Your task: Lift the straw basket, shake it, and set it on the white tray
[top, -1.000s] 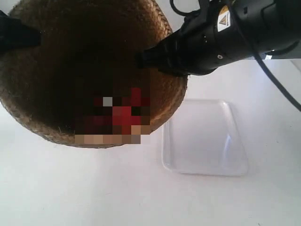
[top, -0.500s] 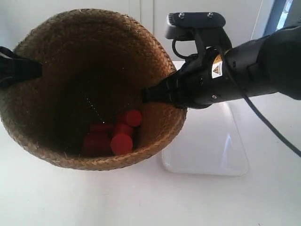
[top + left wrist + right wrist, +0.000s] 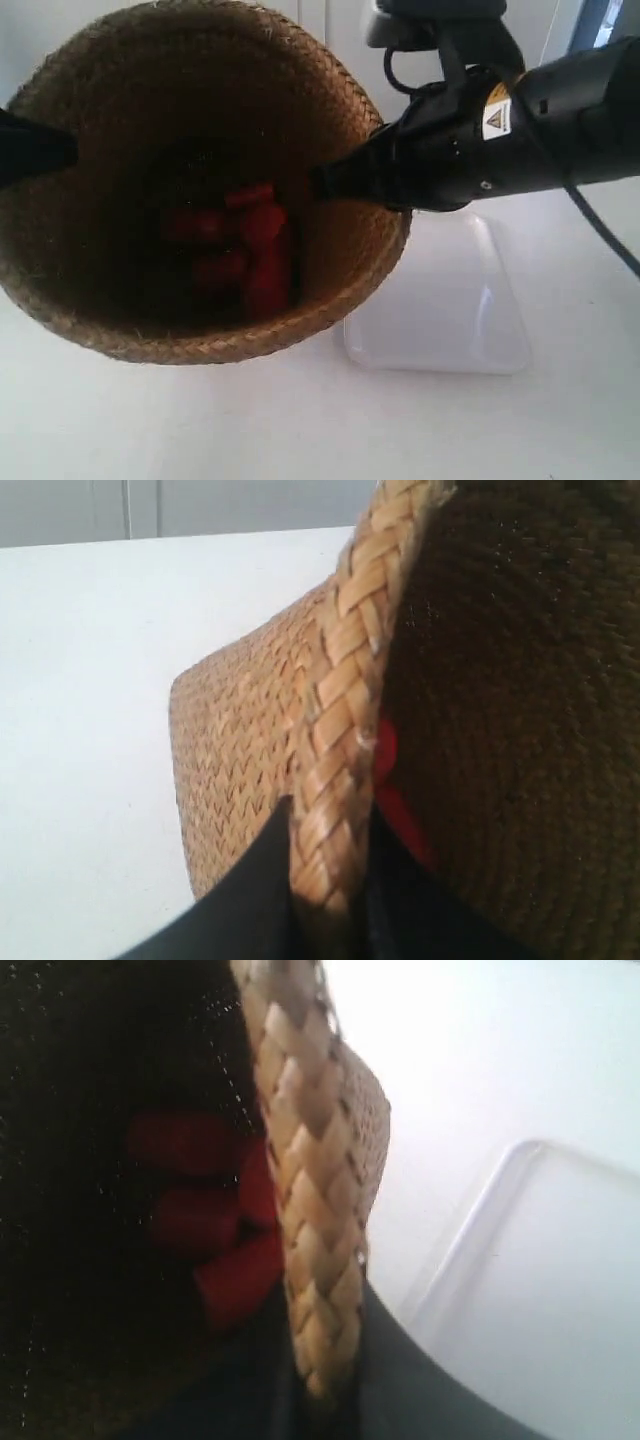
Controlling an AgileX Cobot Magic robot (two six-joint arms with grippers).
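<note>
The straw basket (image 3: 330, 270) hangs in the air close to the exterior camera, its mouth facing it, with blurred red pieces (image 3: 245, 250) inside. My left gripper (image 3: 330, 890) is shut on the braided rim of the straw basket (image 3: 345, 710), one finger outside, one inside. My right gripper (image 3: 325, 1390) is shut on the opposite rim of the straw basket (image 3: 305, 1200). In the exterior view the right gripper (image 3: 325, 183) pinches the rim at the view's right and the left gripper (image 3: 60, 150) at its left. The white tray (image 3: 460, 320) lies on the table below and beside the basket; the white tray (image 3: 560, 1290) also shows in the right wrist view.
A white table (image 3: 300, 430) spreads under everything. The right arm's black body (image 3: 520, 120) and cable cross above the tray. A pale wall stands behind.
The basket has dropped from its highest point a second ago, then risen slightly and shifted right. The red pieces inside have tumbled and now blur higher up.
</note>
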